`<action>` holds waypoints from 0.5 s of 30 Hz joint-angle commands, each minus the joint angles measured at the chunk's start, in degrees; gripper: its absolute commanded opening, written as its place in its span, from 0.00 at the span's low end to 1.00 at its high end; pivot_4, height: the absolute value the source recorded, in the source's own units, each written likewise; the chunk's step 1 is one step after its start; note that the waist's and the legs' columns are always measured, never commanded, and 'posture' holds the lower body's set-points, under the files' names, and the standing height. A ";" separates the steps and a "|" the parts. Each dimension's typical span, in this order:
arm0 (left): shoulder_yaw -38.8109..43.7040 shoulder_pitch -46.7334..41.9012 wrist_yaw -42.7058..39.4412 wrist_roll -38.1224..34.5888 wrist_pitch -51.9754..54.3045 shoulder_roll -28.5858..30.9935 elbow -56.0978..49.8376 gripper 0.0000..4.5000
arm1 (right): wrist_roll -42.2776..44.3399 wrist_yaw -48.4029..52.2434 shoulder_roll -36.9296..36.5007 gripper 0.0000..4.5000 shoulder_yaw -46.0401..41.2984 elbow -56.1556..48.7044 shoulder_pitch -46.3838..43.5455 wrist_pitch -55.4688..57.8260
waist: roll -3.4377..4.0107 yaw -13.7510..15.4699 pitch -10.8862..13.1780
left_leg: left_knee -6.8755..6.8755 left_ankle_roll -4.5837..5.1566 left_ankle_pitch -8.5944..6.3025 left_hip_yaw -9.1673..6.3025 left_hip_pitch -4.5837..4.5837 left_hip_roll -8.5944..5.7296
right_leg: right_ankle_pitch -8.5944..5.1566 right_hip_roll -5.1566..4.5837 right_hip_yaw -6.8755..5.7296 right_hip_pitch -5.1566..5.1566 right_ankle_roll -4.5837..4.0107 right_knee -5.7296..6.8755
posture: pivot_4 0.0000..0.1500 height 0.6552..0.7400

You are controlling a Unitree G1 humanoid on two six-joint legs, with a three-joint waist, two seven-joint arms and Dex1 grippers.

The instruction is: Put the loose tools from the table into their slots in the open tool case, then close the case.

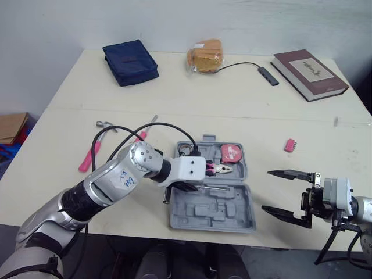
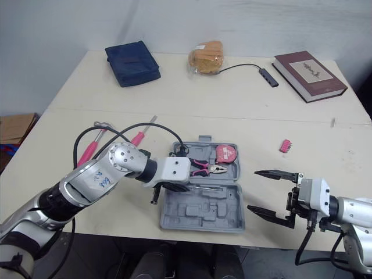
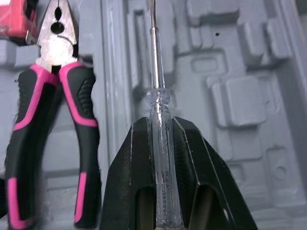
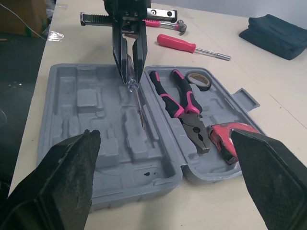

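Left gripper (image 3: 157, 120) fingers clamp clear-handled screwdriver (image 3: 158, 96) above tool case (image 1: 216, 216), pliers (image 3: 56, 45) at 12 o'clock. Match shaft to slot, lower flat, release. Right gripper (image 1: 267, 190) fingers wide, case's 3 o'clock.

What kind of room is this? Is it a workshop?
Probably an ordinary office or lab room, not a real workshop. There is a plain cream table against a bare wall. A book and a blue pouch lie on the same table as the open tool case.
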 commanded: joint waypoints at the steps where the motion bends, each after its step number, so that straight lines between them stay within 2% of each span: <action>1: -0.40 -1.38 -0.31 1.86 1.21 -0.64 -0.29 0.00 | 0.39 -1.06 0.47 1.00 0.02 -2.22 0.43 -0.02 | 0.00 0.03 0.00 | 0.00 0.00 0.00 0.00 0.00 0.00 | 0.00 0.00 0.00 0.00 0.00 0.00 | 1.00 1.00; 15: -1.57 -1.64 -0.04 4.43 4.58 -3.82 1.69 0.00 | 0.32 -2.24 0.99 1.00 1.01 -2.59 -0.77 -0.47 | -0.01 0.08 0.00 | 0.06 0.03 -0.02 -0.01 -0.01 -0.02 | 0.00 -0.03 0.00 0.00 0.00 0.04 | 1.00 1.00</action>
